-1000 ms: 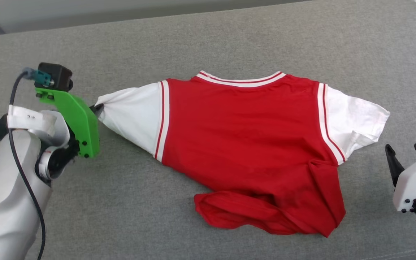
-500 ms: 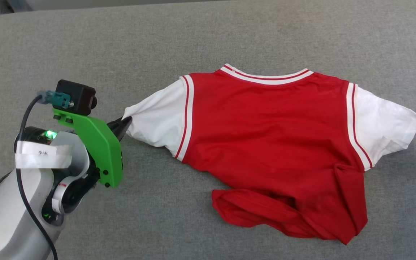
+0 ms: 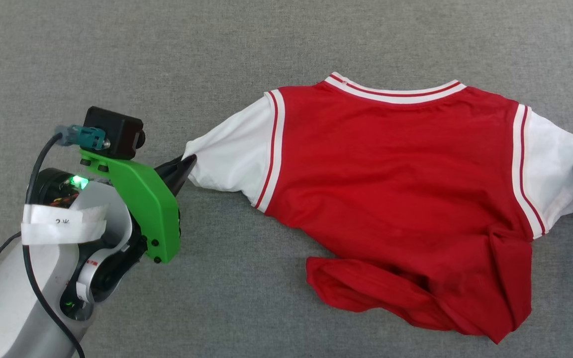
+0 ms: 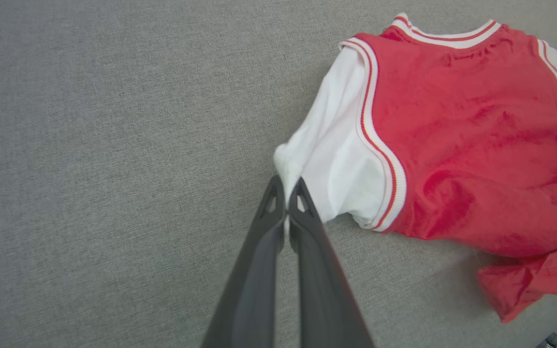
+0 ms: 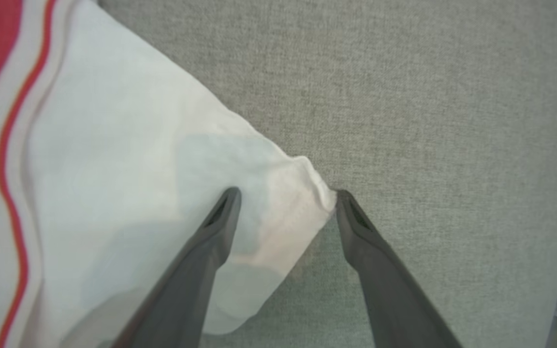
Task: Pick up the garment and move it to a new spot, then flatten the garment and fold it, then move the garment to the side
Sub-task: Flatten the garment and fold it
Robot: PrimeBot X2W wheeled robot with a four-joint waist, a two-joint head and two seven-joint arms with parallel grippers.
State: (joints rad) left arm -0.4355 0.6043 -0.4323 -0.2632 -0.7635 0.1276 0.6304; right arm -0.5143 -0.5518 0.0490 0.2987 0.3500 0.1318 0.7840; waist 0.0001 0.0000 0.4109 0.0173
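Across the grey fabric surface (image 3: 117, 49) the red jersey T-shirt (image 3: 391, 164) lies spread, with bare cloth open to its left and far sides and its hem (image 3: 366, 293) bunched on the near side. At one white sleeve's cuff the left gripper (image 4: 285, 186) stays pinched tight. The right gripper (image 5: 285, 198), well clear a second ago, now straddles the other sleeve's corner with its fingers spread.

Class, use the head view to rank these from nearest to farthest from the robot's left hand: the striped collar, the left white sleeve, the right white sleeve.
1. The left white sleeve, pinched in the left hand.
2. The striped collar, top middle.
3. The right white sleeve, at the far right edge.
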